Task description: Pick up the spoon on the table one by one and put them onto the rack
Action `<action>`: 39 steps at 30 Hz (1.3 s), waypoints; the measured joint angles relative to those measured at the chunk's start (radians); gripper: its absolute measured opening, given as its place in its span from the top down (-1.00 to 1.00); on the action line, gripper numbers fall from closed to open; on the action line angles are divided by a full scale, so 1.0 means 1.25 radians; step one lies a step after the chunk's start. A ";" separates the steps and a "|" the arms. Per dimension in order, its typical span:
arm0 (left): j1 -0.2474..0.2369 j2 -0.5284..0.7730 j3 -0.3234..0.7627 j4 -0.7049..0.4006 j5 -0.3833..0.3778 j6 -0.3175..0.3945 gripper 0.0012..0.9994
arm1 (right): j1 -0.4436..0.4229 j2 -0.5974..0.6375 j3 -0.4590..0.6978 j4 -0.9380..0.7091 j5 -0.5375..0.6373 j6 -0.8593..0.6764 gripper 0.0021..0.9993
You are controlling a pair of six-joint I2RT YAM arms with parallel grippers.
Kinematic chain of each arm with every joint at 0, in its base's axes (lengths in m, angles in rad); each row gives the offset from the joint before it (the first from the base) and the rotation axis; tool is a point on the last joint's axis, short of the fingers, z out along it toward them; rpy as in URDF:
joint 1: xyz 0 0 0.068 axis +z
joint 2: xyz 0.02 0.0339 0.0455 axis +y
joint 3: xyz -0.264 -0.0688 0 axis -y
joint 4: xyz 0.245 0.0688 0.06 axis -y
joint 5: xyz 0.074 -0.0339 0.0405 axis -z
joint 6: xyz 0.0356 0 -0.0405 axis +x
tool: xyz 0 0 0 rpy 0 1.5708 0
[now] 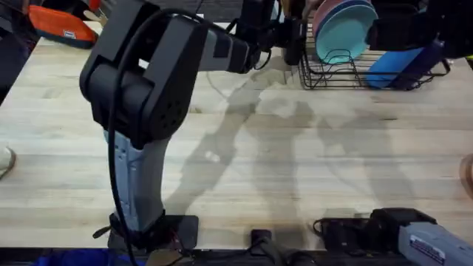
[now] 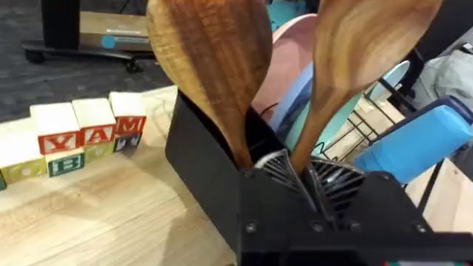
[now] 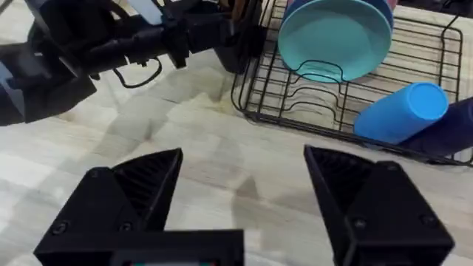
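Note:
In the left wrist view two brown wooden spoons stand bowl-up. One spoon (image 2: 214, 59) has its handle down in a black holder (image 2: 192, 148) at the rack's end. The other spoon (image 2: 355, 59) runs down behind my left gripper's ribbed pads (image 2: 277, 168), and my left gripper (image 2: 303, 174) is shut on nothing right beside the holder. Overhead, the left gripper (image 1: 284, 37) is at the left end of the black wire rack (image 1: 332, 77). My right gripper (image 3: 244, 185) hangs open above bare table (image 3: 185, 140), in front of the rack (image 3: 295, 111).
The rack holds a teal plate (image 1: 344, 29), a pink plate (image 2: 295, 44) and a blue cup (image 1: 399, 66) lying on its side. Lettered wooden blocks (image 2: 81, 133) stand on the table left of the holder. An orange object (image 1: 63, 26) lies at the far left corner.

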State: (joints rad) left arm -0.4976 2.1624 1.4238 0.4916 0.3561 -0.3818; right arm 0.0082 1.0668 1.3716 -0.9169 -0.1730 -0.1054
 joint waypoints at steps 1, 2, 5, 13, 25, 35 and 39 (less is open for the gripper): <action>0.000 0.000 0.001 -0.004 0.000 0.000 0.84 | 0.000 0.000 0.000 0.000 0.000 0.000 -0.99; 0.000 0.000 0.002 -0.008 0.000 0.000 0.76 | 0.000 0.000 0.000 0.000 0.000 0.000 -0.99; 0.001 -0.002 0.003 -0.008 0.016 0.004 0.30 | 0.000 0.000 0.000 0.000 0.000 0.000 -0.99; -0.009 -0.012 0.004 -0.007 0.042 0.006 -0.44 | 0.000 0.000 0.000 0.000 0.000 0.000 -0.99; -0.002 -0.087 0.003 -0.155 0.038 0.033 -0.99 | 0.000 0.000 0.000 0.000 0.000 0.000 -0.99; 0.035 -0.280 0.000 -0.436 0.031 0.133 -0.99 | 0.000 0.000 0.000 -0.004 0.000 0.000 -0.99; 0.125 -0.466 0.000 -0.714 -0.057 0.199 -0.99 | 0.000 0.000 0.000 -0.004 0.000 0.000 -0.99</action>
State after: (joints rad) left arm -0.3410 1.5797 1.4239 -0.4014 0.2850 -0.1326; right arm 0.0082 1.0668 1.3716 -0.9215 -0.1730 -0.1055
